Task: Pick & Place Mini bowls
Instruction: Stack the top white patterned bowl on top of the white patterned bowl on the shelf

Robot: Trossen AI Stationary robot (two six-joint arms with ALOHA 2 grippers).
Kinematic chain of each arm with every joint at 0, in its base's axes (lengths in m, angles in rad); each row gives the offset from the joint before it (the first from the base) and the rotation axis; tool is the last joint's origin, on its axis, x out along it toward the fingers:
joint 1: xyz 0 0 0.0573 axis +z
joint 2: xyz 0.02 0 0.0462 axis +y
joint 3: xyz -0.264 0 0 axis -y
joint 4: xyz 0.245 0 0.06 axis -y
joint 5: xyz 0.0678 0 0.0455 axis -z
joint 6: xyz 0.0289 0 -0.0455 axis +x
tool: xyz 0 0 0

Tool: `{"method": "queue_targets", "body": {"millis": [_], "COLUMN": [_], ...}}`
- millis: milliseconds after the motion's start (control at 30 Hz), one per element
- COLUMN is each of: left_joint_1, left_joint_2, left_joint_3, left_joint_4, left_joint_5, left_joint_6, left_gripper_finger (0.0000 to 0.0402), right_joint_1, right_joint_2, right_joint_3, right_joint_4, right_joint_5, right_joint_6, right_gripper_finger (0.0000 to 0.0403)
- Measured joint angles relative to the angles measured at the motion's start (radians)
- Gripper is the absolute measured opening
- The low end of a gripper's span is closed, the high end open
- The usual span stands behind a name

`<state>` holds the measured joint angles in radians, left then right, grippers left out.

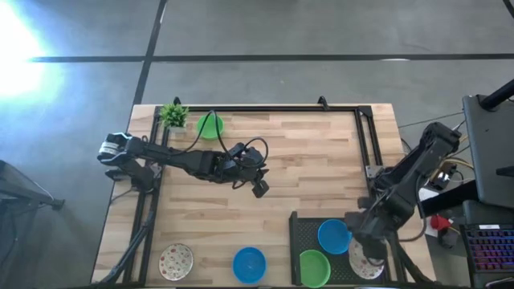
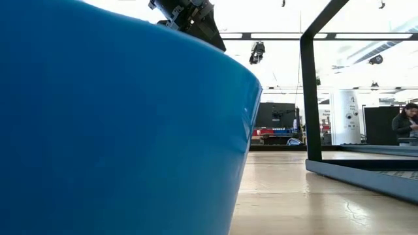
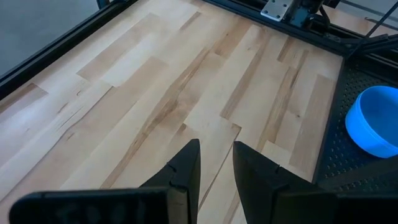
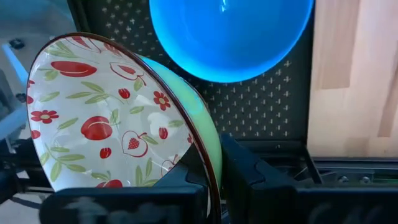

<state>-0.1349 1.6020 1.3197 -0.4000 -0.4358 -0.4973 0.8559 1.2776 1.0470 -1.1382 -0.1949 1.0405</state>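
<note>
The right gripper [image 4: 211,171] is clamped on the rim of a white bowl printed with red fruit and flowers [image 4: 106,118], holding it tilted at the near right corner of the bench, over the black perforated tray [image 1: 299,229]. In the right wrist view the rim sits pinched between the two fingers [image 4: 245,174], one inside the bowl and one outside.

The step in hand looks like setting this bowl down in the tray. To do it well, level the bowl first, lower it until its base meets the tray, and only then part the fingers. It should land clear of the blue bowl [image 1: 333,235] and the green bowl [image 1: 314,266] already in the tray, which lie just beside it. A thin rim grip can let the bowl swing, so the move wants to be slow.

The left gripper [image 3: 216,171] hovers over the middle of the bench with its fingers apart, holding nothing.

Other bowls wait on the bench: a patterned white one [image 1: 176,261] and a blue one [image 1: 249,264] at the near edge, and a green one [image 1: 210,125] at the far edge beside a small potted plant [image 1: 173,115].

The bench [image 1: 305,168] is pale wood planking inside a black frame [image 1: 265,108]. Around it is grey concrete floor. The low view is mostly filled by a blue bowl's wall; beyond it, a bright workshop, with what may be a person at the far right.
</note>
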Motion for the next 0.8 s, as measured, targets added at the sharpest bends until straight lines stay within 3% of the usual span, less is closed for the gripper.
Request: {"method": "queue_targets", "body": {"millis": [267, 533, 800], "left_joint_1": [0.0, 0.0, 0.0], "left_joint_2": [0.0, 0.0, 0.0], "left_joint_3": [0.0, 0.0, 0.0], "left_joint_4": [0.002, 0.003, 0.003], "left_joint_5": [0.0, 0.0, 0.0], "left_joint_6": [0.0, -0.003, -0.003], "left_gripper_finger": [0.0087, 0.0087, 0.0087], "right_joint_1": [0.013, 0.013, 0.013], "right_joint_2": [0.088, 0.183, 0.229], "right_joint_3": [-0.004, -0.004, -0.005], "right_joint_4": [0.022, 0.024, 0.043], "right_joint_5": [-0.034, -0.136, -0.144], "right_joint_6": [-0.026, -0.09, -0.155], "right_gripper_finger": [0.0015, 0.0015, 0.0015]}}
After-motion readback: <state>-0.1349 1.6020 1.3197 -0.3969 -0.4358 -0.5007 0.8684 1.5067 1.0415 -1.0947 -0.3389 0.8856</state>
